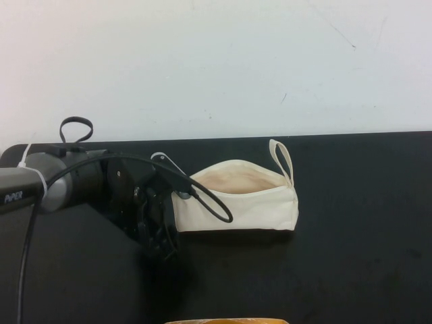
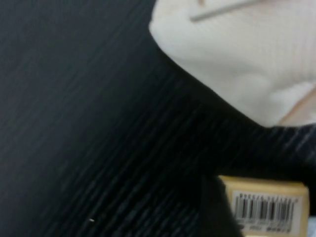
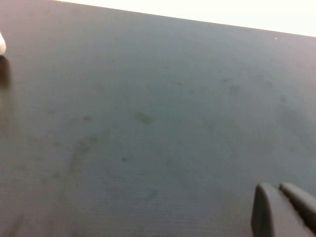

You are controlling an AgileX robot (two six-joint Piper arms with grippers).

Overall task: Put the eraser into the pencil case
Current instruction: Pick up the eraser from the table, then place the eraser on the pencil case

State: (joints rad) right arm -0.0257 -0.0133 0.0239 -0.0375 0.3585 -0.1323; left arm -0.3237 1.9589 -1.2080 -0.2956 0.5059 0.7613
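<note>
The cream-white pencil case [image 1: 236,199] lies on the black table with its zip open, beige lining showing and its wrist loop [image 1: 282,158] at the right end. My left gripper [image 1: 160,241] points down at the table just off the case's left end. In the left wrist view it [image 2: 266,210] is shut on the tan-yellow eraser [image 2: 266,206], barcode label facing the camera, with a dark finger [image 2: 213,207] against its side and a corner of the case [image 2: 247,54] close by. The eraser is hidden in the high view. My right gripper [image 3: 285,210] is shut and empty over bare table.
The black table [image 1: 364,223] runs to a white wall behind. The left arm's cable [image 1: 202,199] loops across the case's left end. A tan-yellow object [image 1: 226,321] shows at the front edge.
</note>
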